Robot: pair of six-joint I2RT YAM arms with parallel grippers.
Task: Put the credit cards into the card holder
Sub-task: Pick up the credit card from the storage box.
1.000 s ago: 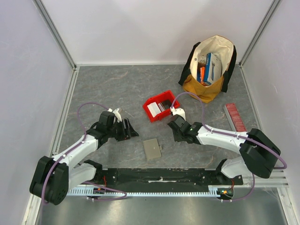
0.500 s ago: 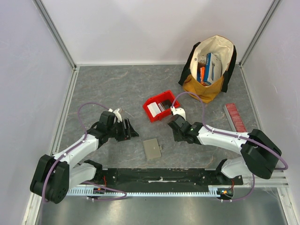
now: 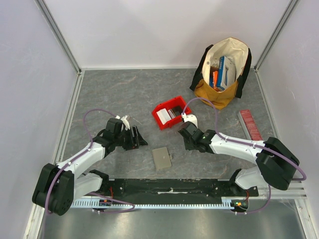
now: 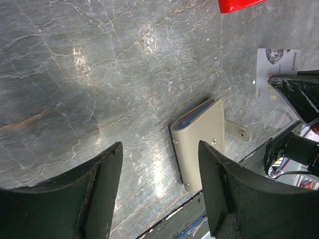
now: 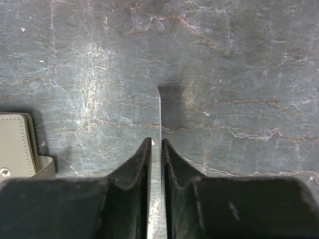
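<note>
The card holder (image 3: 161,158), a flat grey-olive wallet, lies folded on the table between the arms, its snap tab out to the right. It also shows in the left wrist view (image 4: 202,144), with a blue edge inside, and in the right wrist view (image 5: 15,144). My right gripper (image 3: 188,145) (image 5: 156,142) is shut on a white credit card (image 4: 276,72) (image 5: 160,114), held on edge just right of the wallet. My left gripper (image 3: 140,140) (image 4: 159,147) stands open and holds nothing, to the left of the wallet. More credit cards (image 3: 163,117) lie in the red bin.
A red plastic bin (image 3: 172,103) (image 4: 237,5) sits behind the wallet. A tan-and-cream bag (image 3: 212,89) with colourful boxes stands at the back right. A long red ribbed box (image 3: 250,124) lies by the right wall. A black rail (image 3: 169,186) runs along the near edge.
</note>
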